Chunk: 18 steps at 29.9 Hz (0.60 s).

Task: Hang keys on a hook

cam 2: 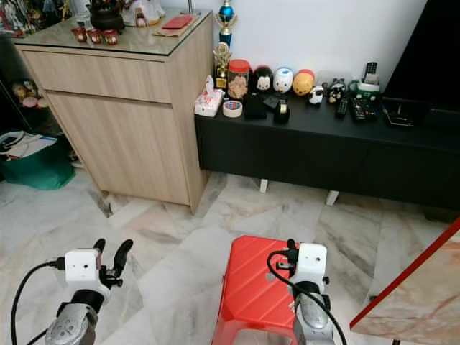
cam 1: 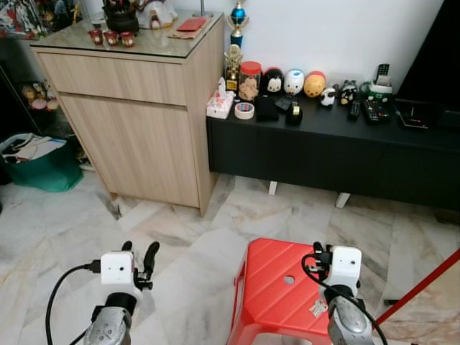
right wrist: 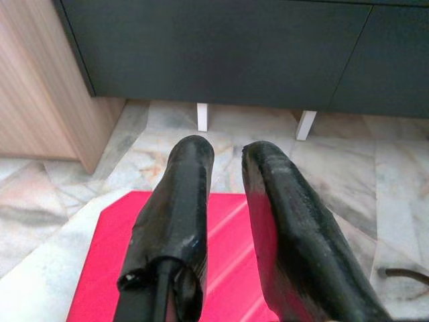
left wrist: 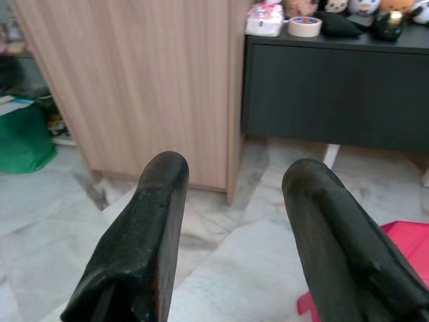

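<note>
The left hand (cam 1: 140,253) is raised low in front of the robot at about 7 o'clock, over the marble floor (cam 1: 180,244), its two black fingers (left wrist: 144,235) spread wide with nothing between them. The right hand (right wrist: 224,201) hovers at about 5 o'clock above a red plastic stool (cam 1: 277,287); its fingers stand only slightly apart, a narrow gap between them, and they hold nothing. I cannot make out the keys or a hook anywhere in the scene.

The stool stands on the floor at 6 o'clock, with a small round hole in its seat. At 11 o'clock rises a light wooden cabinet (cam 1: 136,115) with a glass top, carrying small red cups (cam 1: 111,37) and a dark pot (cam 1: 121,16). Just beside it, from 12 to 3 o'clock, runs a low black worktop (cam 1: 323,147) on white legs. Along it, from the cabinet end outward, are a tissue pack (cam 1: 219,104), a roll of tape (cam 1: 244,110), a red-lidded jar (cam 1: 249,79), a row of round toy figures (cam 1: 293,81) and several remote controls (cam 1: 374,109). A trophy (cam 1: 237,18) stands against the white wall at 12 o'clock. A green bag (cam 1: 39,165) with papers sits on the floor at 9 o'clock. A red bar (cam 1: 420,287) crosses the corner at 4 o'clock.
</note>
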Motion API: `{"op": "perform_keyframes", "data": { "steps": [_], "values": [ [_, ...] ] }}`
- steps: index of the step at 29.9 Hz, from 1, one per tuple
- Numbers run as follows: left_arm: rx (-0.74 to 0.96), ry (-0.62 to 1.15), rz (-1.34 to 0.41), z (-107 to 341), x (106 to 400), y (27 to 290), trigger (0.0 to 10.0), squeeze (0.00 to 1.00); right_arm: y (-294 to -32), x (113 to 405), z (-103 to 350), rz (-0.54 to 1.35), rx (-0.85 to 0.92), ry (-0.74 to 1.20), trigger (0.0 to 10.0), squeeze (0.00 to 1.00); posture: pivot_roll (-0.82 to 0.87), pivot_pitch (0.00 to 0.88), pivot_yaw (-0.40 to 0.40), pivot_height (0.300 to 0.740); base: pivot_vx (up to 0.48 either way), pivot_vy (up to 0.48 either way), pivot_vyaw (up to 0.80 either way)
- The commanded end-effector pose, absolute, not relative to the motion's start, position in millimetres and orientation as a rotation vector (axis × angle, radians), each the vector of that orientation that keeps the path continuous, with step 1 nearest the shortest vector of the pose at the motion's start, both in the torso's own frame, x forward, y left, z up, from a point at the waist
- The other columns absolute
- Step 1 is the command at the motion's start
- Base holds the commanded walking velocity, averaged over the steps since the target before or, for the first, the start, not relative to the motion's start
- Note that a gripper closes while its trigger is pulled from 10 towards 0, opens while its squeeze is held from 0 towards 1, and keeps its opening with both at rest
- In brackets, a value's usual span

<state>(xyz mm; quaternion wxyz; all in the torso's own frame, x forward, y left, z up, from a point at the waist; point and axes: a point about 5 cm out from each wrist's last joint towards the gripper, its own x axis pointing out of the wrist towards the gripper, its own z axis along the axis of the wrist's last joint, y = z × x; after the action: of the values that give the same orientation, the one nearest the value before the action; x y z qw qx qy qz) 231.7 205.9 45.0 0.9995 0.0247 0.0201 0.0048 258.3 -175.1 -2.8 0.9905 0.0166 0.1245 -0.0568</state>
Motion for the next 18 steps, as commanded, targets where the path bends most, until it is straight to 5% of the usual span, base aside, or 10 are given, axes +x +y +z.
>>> {"op": "perform_keyframes", "data": {
  "steps": [1, 18],
  "values": [
    [0.063, 0.044, -0.017, 46.6, 230.1, 204.1, 10.0, 0.00, -176.1, 264.6, 3.8, -0.116, 0.036, 0.228, 10.0, 0.00, 0.06, 0.000, -0.036, 0.740, 0.000, 0.000, 0.00],
    [0.102, 0.018, 0.008, 68.9, 238.2, 222.0, 10.0, 0.00, -179.3, 269.4, 11.8, -0.123, 0.060, 0.194, 10.0, 0.00, 0.06, 0.000, 0.003, 0.740, 0.000, 0.000, 0.00]
  ]
}}
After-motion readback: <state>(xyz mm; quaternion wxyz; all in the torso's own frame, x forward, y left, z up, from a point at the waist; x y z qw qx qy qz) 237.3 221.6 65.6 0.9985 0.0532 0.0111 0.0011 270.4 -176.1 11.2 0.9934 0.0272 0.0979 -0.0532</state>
